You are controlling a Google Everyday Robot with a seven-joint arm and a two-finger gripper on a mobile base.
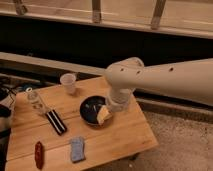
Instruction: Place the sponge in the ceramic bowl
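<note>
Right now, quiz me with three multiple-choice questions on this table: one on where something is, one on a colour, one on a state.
1. Where is the yellow sponge?
A at the dark bowl's right rim, under the gripper
B on the window ledge
C on the floor

2. What colour is the cloth near the front edge?
A green
B blue
C white

3. How does the plastic cup stand?
A on its side
B upside down
C upright

Answers: A, the sponge is just below the gripper, over the bowl's rim; B, the cloth is blue; C, the cup's open mouth faces up.
</note>
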